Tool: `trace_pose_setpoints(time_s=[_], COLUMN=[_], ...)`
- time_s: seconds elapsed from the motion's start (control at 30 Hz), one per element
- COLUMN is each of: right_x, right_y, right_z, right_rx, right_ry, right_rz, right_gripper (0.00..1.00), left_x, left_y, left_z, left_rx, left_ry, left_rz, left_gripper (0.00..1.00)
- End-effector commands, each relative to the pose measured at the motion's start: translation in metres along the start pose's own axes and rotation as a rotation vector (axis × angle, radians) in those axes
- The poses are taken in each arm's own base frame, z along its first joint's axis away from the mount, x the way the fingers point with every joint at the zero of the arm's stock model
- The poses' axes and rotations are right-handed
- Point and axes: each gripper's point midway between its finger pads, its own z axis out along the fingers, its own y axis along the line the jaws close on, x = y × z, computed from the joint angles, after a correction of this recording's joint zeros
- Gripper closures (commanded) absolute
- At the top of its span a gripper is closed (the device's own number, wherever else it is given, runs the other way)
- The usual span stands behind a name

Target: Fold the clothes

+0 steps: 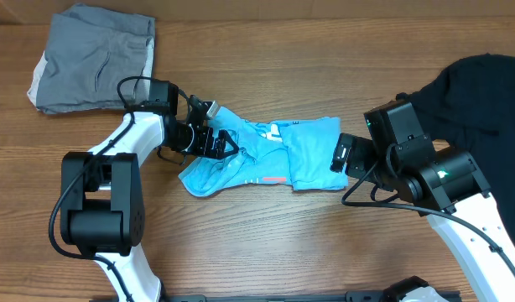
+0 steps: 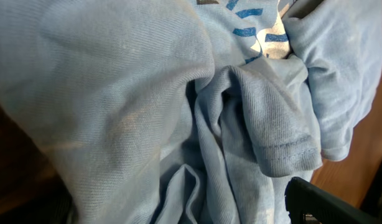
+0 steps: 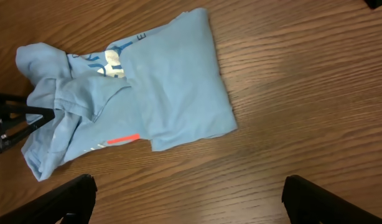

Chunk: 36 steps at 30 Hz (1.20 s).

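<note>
The light blue cotton T-shirt with white lettering (image 1: 270,155) lies in the middle of the brown wooden worktop (image 1: 266,243), between the two arms. Its crumpled left end is bunched against the left fingers (image 1: 214,141). Cloth fills the left wrist view and hides all but one dark finger, but the left fingers are open and do not grip it. The right fingers (image 3: 60,199) stand wide apart, holding nothing, near the shirt's right edge. That right half is folded flat and smooth, and a pink stripe (image 3: 122,139) shows beside it.
</note>
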Motion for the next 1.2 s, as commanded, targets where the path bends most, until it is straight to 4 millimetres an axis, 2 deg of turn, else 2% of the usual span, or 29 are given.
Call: trace_pose_setpoints(time_s=[0.0,0.17,0.33,0.53,0.8,0.9,1.03,1.1,1.13,1.17], right_x=[-0.004,-0.004,-0.004,-0.004,-0.004,-0.004,-0.004,-0.004,-0.004,-0.004], right_y=[0.0,0.0,0.0,0.0,0.0,0.0,0.0,0.0,0.0,0.0], right_z=[-0.001,-0.001,-0.001,-0.001,-0.001,-0.001,-0.001,-0.001,-0.001,-0.001], right_rx=[0.003,0.003,0.003,0.003,0.002,0.003,0.003,0.003,0.003,0.002], right_ry=[-0.015,-0.014,-0.014,-0.014,-0.014,-0.014,-0.015,-0.014,-0.014,-0.014], right_rz=[0.007,0.007,0.007,0.007,0.007,0.007,0.007,0.007,0.007,0.007], right_gripper=[0.0,0.0,0.0,0.0,0.0,0.0,0.0,0.0,0.0,0.0], left_x=[0.038,0.03,0.03,0.024,0.009,0.011,0.015,0.016,0.016,0.016], left_y=[0.01,-0.004,-0.006,0.005,-0.004,-0.001,0.005,0.003,0.001,0.001], left_z=[0.026,0.026,0.03,0.034,0.043,0.048,0.055,0.058,0.059,0.06], left_rx=[0.028,0.11,0.095,0.014,0.014,-0.042,-0.142,-0.153,-0.152,-0.157], left_ry=[0.114,0.08,0.088,0.072,0.03,0.038,0.053,0.06,0.062,0.063], left_rz=[-0.091,-0.098,-0.131,-0.195,-0.193,-0.2,-0.208,-0.194,-0.189,-0.185], left_gripper=[0.0,0.0,0.0,0.0,0.0,0.09,0.32,0.47,0.59,0.76])
